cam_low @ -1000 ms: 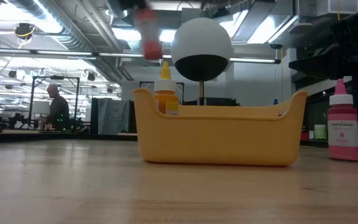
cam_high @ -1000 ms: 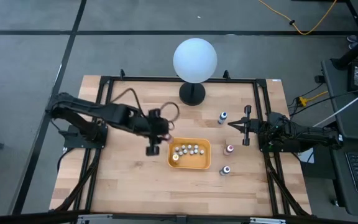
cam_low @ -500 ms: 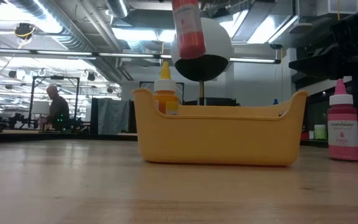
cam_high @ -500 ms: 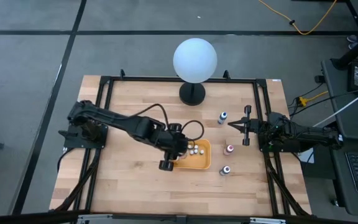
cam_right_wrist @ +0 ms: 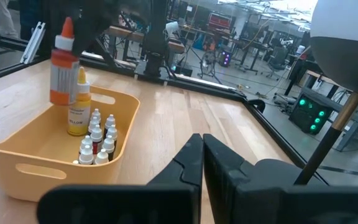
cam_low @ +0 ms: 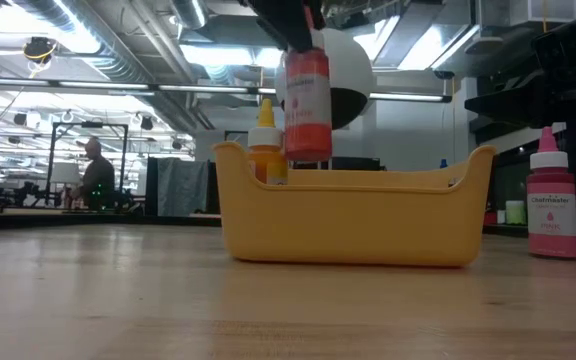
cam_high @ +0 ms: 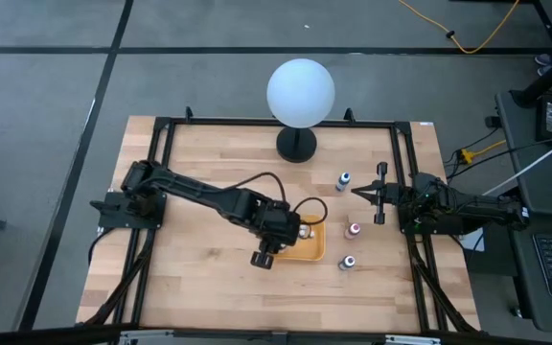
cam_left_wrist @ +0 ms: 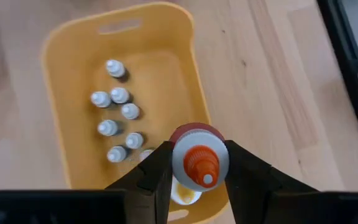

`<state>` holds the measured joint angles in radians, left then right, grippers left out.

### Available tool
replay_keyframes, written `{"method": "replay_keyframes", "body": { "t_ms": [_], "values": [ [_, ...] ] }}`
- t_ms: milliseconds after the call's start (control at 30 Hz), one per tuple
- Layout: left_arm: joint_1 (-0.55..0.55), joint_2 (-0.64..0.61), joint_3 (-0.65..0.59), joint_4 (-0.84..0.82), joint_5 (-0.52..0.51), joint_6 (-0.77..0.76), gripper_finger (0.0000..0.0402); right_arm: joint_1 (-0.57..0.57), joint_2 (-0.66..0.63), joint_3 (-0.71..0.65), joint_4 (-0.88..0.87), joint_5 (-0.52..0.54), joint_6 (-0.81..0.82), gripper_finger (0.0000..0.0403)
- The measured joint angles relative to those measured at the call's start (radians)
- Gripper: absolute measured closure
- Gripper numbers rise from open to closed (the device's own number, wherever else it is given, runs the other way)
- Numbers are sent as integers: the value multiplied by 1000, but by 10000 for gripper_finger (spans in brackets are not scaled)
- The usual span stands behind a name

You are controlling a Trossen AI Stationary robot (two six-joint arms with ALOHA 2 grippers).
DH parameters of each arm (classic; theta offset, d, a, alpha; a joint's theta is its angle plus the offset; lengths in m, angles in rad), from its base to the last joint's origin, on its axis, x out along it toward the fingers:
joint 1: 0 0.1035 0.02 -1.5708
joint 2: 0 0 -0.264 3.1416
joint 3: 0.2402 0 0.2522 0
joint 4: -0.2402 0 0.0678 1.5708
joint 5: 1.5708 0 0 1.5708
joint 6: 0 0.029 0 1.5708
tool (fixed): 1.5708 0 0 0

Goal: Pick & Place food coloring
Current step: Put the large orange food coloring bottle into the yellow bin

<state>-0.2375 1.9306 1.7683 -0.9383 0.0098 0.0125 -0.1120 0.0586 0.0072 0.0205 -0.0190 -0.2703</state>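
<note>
— While the right gripper (cam_right_wrist: 201, 149) is sitting pinched shut and empty by the table's edge, what's the left doing?
— The left gripper (cam_left_wrist: 199, 163) is clamping the red bottle (cam_low: 307, 103), hanging it upright over the yellow bin (cam_low: 358, 215).

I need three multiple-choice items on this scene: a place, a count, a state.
1. Where is the orange-red plastic bottle?
A) on the floor
B) in the left end effector, above the yellow plastic basket
C) under the basket
2. How many bottles stand on the wooden table outside the basket?
A) one
B) three
C) six
3. The right end effector is
A) wide open
B) shut, empty
C) gripping a bottle
Answers: B, it hangs clamped over the basket; B, three stand right of the basket; B, nothing sits between its closed tips.
</note>
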Motion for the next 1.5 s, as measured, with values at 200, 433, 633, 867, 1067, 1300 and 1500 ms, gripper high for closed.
{"method": "replay_keyframes", "body": {
  "t_ms": [200,433,633,867,1067,1300,1500],
  "values": [
    [0,47,-1,8,29,35,289,0,0,0,0,0,0,386],
    [4,72,-5,52,72,66,289,0,0,0,0,0,0,386],
    [16,72,-37,77,71,69,289,0,0,0,0,0,0,386],
    [18,72,-37,82,78,72,289,0,0,0,0,0,0,386],
    [16,71,-63,82,89,63,288,0,0,0,0,0,0,386],
    [16,65,-113,112,99,53,286,0,0,0,0,0,0,386],
    [16,70,-129,113,102,50,266,0,0,0,0,0,0,386]
  ]
}}
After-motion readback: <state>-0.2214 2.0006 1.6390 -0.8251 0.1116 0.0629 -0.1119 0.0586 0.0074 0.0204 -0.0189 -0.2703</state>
